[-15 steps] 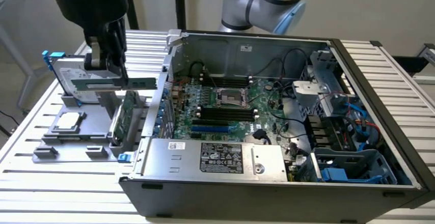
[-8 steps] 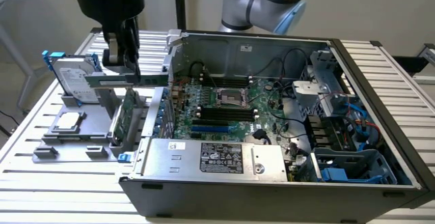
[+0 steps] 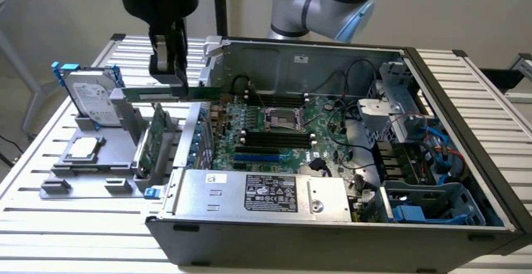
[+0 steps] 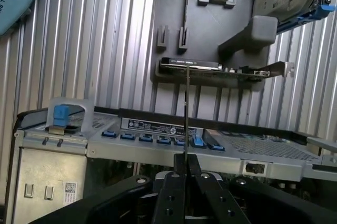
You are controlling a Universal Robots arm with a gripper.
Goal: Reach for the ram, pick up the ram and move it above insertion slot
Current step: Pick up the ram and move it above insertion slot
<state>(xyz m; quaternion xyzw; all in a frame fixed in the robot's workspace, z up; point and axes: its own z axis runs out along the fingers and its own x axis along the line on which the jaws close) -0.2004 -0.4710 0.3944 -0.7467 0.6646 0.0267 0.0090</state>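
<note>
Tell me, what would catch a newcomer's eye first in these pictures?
Probably the open computer case, its green motherboard exposed, filling the exterior view's right. Above its left edge, the black gripper holds the ram level in the air. Left of the case, a grey holder carries a silver hard drive standing upright.

Ribbed metal table (image 3: 50,215), bearing an open computer case (image 3: 332,230). Grey fixture tray (image 3: 87,184) near one edge, beside the case.
</note>
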